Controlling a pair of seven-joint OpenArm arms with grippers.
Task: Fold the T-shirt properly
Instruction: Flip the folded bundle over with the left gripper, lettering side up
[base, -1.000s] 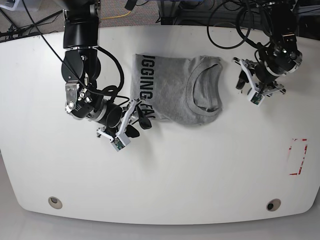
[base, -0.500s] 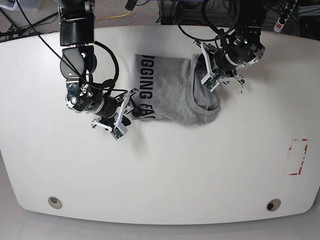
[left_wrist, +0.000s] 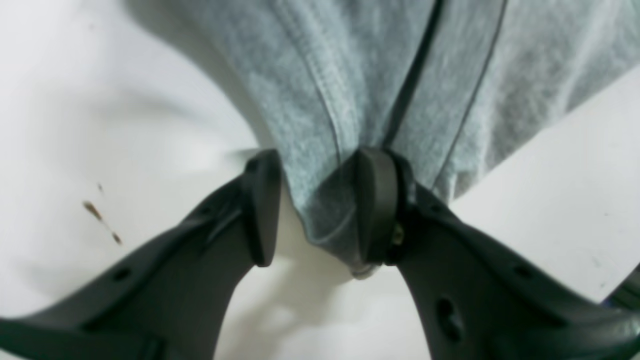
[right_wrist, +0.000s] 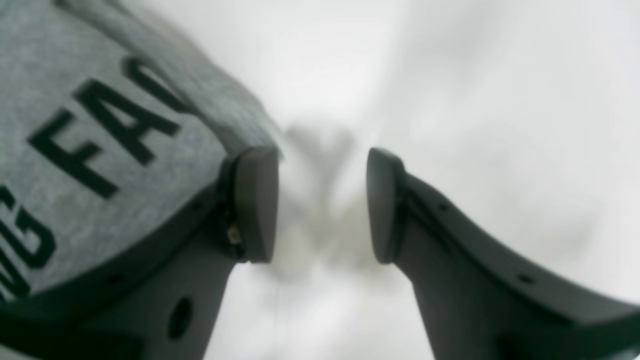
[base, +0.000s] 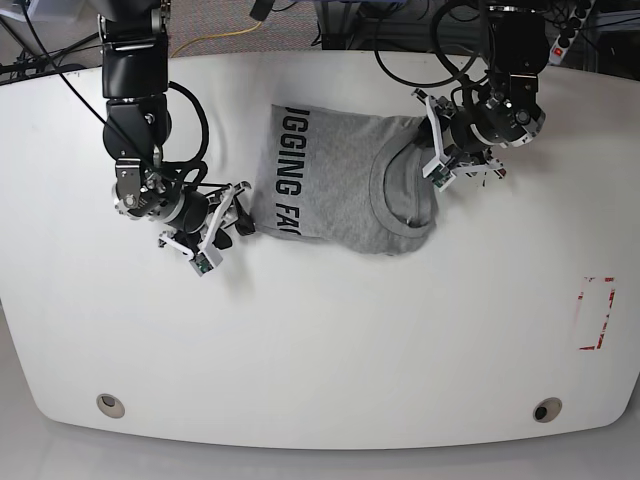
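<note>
The T-shirt (base: 340, 190) lies folded on the table (base: 320, 340), at about 12 o'clock from its centre. The left gripper (left_wrist: 317, 207) pinches the collar-side edge at the shirt's 3 o'clock, probably to shift it. The right gripper (right_wrist: 322, 205), at 9 o'clock, gapes empty, one finger touching cloth.

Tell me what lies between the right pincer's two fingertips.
Only bare white table: the right pincer stands open beside the T-shirt, one fingertip at its edge, as the right wrist view shows.
</note>
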